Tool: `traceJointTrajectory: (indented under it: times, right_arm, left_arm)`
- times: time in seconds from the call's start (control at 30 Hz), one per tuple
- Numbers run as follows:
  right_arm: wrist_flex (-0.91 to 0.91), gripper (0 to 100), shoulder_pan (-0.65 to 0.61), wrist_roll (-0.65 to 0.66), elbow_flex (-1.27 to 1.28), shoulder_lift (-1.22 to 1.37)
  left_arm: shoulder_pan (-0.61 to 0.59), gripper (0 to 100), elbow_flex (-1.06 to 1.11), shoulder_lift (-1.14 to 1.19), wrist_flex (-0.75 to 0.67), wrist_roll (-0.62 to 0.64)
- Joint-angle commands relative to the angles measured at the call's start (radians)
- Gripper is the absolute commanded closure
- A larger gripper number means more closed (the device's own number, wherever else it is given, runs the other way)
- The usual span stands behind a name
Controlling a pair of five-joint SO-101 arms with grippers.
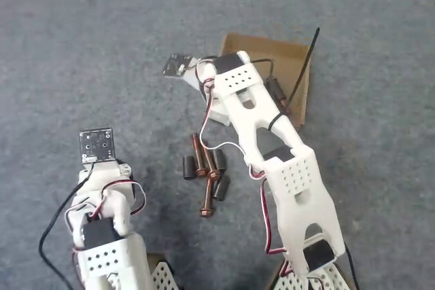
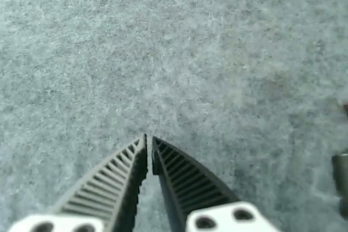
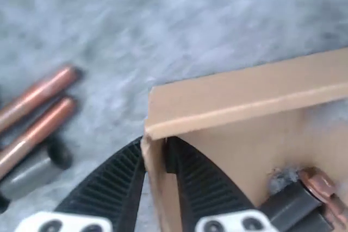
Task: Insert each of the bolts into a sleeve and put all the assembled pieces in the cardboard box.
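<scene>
Logging early progress | two assembled pieces (image 3: 302,196) in box (image 3: 234,101) | several bolts (image 1: 198,154) and sleeves (image 1: 189,167) loose on tabletop (image 1: 102,66) near box, unjoined | right end effector (image 3: 155,146) pinching box wall | left end effector (image 2: 148,140) closed, empty, above bare tabletop | most assembly judged outstanding

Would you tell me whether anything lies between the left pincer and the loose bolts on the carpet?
Nothing visible does. The left pincer sits shut over bare carpet, and only carpet separates it from the bolts and sleeves. The right pincer is away at the box, closed on its wall.
</scene>
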Motion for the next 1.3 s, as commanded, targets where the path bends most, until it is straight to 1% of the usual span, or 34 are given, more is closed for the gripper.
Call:
traceJointTrajectory:
  times: [0.0, 0.23, 0.33, 0.43, 0.5, 0.6, 0.7, 0.8, 0.87, 1.0, 1.1, 1.27]
  right_arm:
    - [0.065, 99.1, -0.056, 0.023, -0.057, -0.088]
    - [0.090, 98.6, -0.064, 0.023, -0.061, -0.091]
    - [0.096, 91.5, -0.064, 0.015, -0.063, -0.116]
    - [0.104, 83.8, -0.058, -0.029, -0.063, -0.176]
    - [0.124, 84.4, -0.058, -0.037, -0.060, -0.225]
    - [0.182, 89.4, -0.062, -0.051, -0.060, -0.295]
    - [0.251, 91.7, -0.064, -0.120, -0.060, -0.366]
    - [0.302, 92.3, -0.058, -0.229, -0.054, -0.432]
    - [0.303, 92.3, -0.045, -0.302, -0.006, -0.484]
    - [0.300, 92.3, -0.047, -0.411, 0.157, -0.608]
    - [0.298, 92.3, -0.070, -0.522, 0.298, -0.694]
    - [0.216, 92.2, -0.119, -0.674, 0.546, -0.806]
  left_arm:
    - [0.006, 99, -0.012, -0.003, -0.006, -0.009]
    - [0.006, 99, -0.012, -0.003, -0.008, -0.009]
    - [0.006, 99, -0.012, -0.003, -0.021, -0.009]
    - [0.006, 99, -0.012, -0.002, -0.025, -0.009]
    - [0.006, 99, -0.012, -0.002, -0.025, -0.009]
    - [0.006, 99, -0.012, -0.002, -0.025, -0.009]
    - [0.006, 99, -0.012, -0.002, -0.023, -0.009]
    - [0.006, 99, -0.012, -0.002, -0.023, -0.009]
    - [0.006, 99, -0.012, -0.002, -0.023, -0.009]
    - [0.003, 99, -0.012, -0.002, -0.021, -0.009]
    - [0.002, 99, -0.012, -0.002, -0.021, -0.009]
    - [0.002, 99, -0.012, -0.002, -0.021, -0.009]
